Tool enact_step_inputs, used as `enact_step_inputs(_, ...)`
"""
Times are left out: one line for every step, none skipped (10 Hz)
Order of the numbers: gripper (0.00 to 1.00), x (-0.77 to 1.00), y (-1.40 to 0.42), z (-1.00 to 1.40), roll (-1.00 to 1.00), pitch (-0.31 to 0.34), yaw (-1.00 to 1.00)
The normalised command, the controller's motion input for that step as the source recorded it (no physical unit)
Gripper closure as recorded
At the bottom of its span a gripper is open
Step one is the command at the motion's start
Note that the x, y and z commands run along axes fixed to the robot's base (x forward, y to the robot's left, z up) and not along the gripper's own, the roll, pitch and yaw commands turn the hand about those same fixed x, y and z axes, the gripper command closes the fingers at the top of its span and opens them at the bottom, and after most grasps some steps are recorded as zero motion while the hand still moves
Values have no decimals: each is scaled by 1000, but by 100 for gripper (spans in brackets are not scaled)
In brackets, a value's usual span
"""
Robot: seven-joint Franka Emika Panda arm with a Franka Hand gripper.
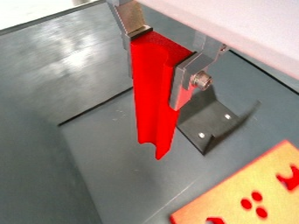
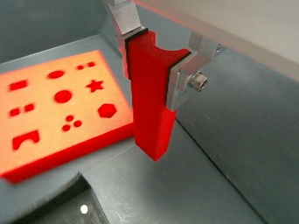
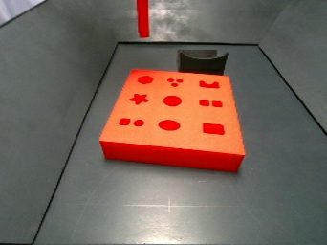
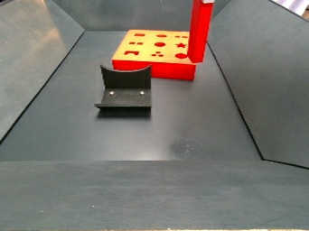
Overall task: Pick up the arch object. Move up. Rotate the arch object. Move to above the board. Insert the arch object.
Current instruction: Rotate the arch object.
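Red and upright, the arch object [image 1: 153,96] [image 2: 151,96] hung clear of the floor, pinched between the gripper's [image 1: 158,54] [image 2: 160,59] silver fingers [image 1: 187,80] [image 2: 184,86], which were closed on its upper part in both wrist views. In both side views the bar [image 3: 143,17] [image 4: 200,32] stood in the air well above floor level, beside the board [image 3: 177,113] [image 4: 154,51] rather than over it. The fixture [image 3: 202,61] [image 4: 125,89] sat on the grey floor just beside the board, empty, below and off to one side of the held bar.
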Motion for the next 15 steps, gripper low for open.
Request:
enact_step_inputs(100, -13, -2, 2, -13, -8, -1000)
enact_step_inputs(100, -13, -1, 2, -14, -9, -1000)
enact_step_inputs(100, -12, 0, 2, -16, -9, -1000)
enact_step_inputs(100, -12, 1, 2, -17, -10, -1000)
enact_step_inputs(100, -12, 2, 1, -18, -11, -1000)
enact_step_inputs(100, -12, 2, 1, -19, -11, -1000)
enact_step_inputs(100, -12, 2, 1, -22, -13, -1000)
enact_step_inputs(100, -12, 3, 1, -24, -14, -1000)
enact_step_inputs(100, -12, 3, 1, -27, -16, -1000)
enact_step_inputs(100, -12, 3, 1, -29, -17, -1000)
enact_step_inputs(100, -12, 4, 1, -35, -20, -1000)
enact_step_inputs(100, -13, 4, 1, -40, -23, -1000)
enact_step_inputs(100, -13, 5, 1, -52, -30, -1000)
enact_step_inputs(100, -13, 5, 1, -59, -34, -1000)
enact_step_inputs(100, -13, 5, 0, -65, -37, -762)
